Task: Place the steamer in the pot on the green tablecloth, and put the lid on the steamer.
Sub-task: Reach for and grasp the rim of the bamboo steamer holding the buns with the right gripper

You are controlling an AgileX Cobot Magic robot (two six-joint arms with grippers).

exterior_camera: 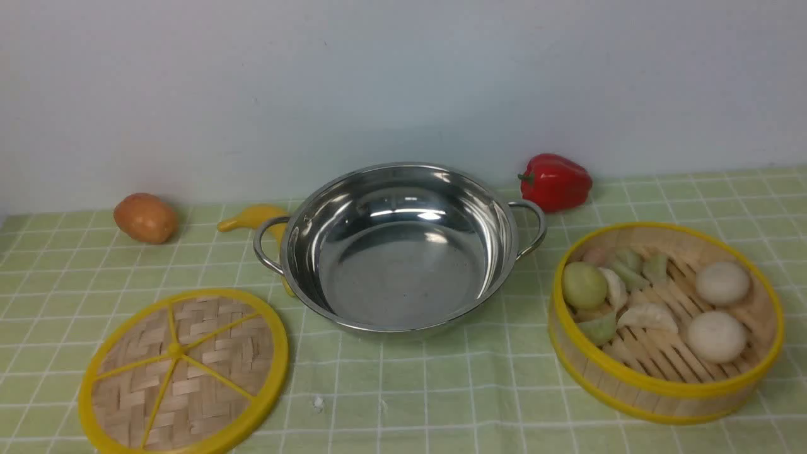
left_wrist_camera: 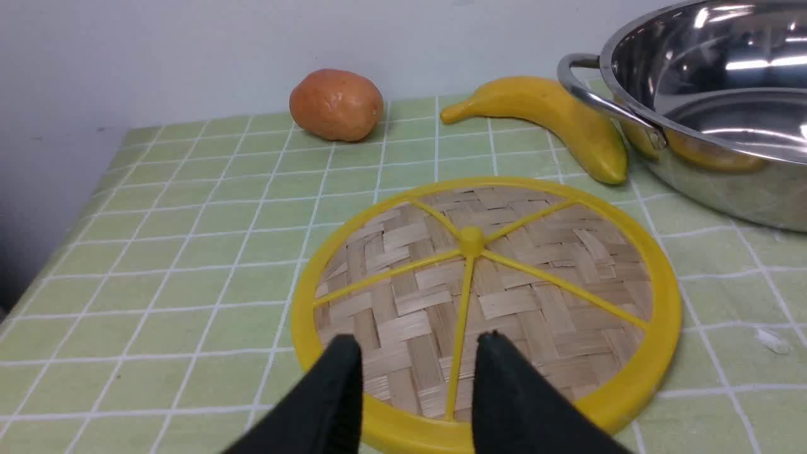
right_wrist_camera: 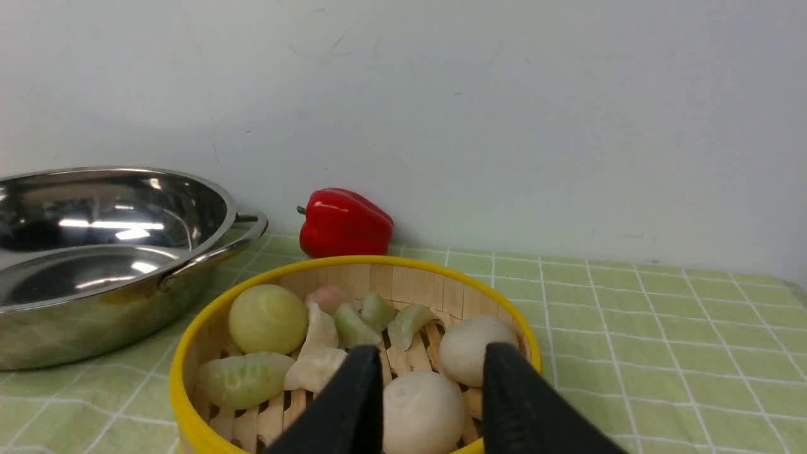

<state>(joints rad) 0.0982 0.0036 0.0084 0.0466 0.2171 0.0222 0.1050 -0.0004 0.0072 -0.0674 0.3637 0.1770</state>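
The empty steel pot [exterior_camera: 397, 265] stands mid-table on the green tablecloth [exterior_camera: 441, 391]. To its right sits the steamer [exterior_camera: 656, 391], holding toy buns and dumplings. The lid [exterior_camera: 183, 372] lies flat at the front left. Neither arm shows in the front view. In the left wrist view my left gripper [left_wrist_camera: 419, 340] is open over the near edge of the lid [left_wrist_camera: 504, 284], with the pot [left_wrist_camera: 725, 126] beyond. In the right wrist view my right gripper [right_wrist_camera: 432, 348] is open above the near side of the steamer [right_wrist_camera: 391, 261], holding nothing, with the pot [right_wrist_camera: 94, 252] beside it.
A potato [exterior_camera: 145, 217] and a yellow banana [exterior_camera: 255, 216] lie behind the lid, the banana touching the pot's left handle. A red bell pepper [exterior_camera: 555, 181] rests against the white back wall. A small white scrap [exterior_camera: 317, 402] lies on the cloth near the lid.
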